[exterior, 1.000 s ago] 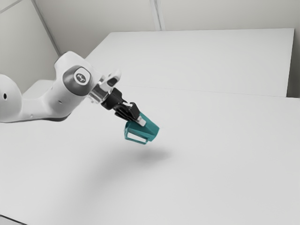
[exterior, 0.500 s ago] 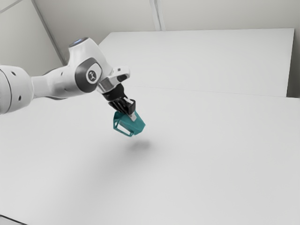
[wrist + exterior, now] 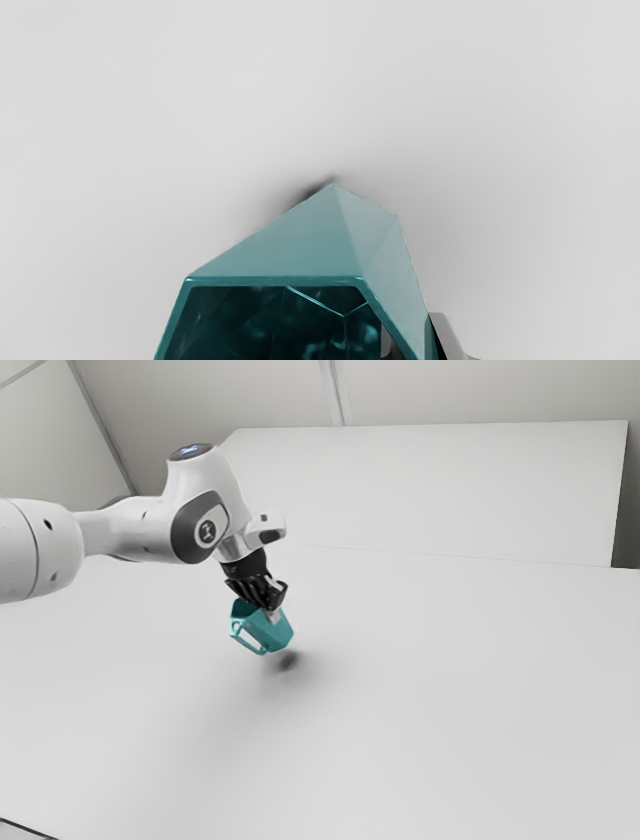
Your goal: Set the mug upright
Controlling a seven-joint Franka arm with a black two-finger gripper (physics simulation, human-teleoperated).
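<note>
The claw (image 3: 271,611) grasps the mug (image 3: 278,634) by its wall, above the desk (image 3: 450,710). The mug's long axis is tilted: mouth up toward the exterior view's left, base down toward its right. The handle (image 3: 246,640) faces the exterior view's lower left.

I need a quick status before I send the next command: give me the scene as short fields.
mug: teal, faceted, tilted
mug opening: faces up toward the hand
handle: on the exterior view's left side of the mug
gripper: shut on the mug's wall, one finger inside, one outside
table: white; mug's dark shadow close by its base
contact with table: cannot tell
task: mug not yet upright
</note>
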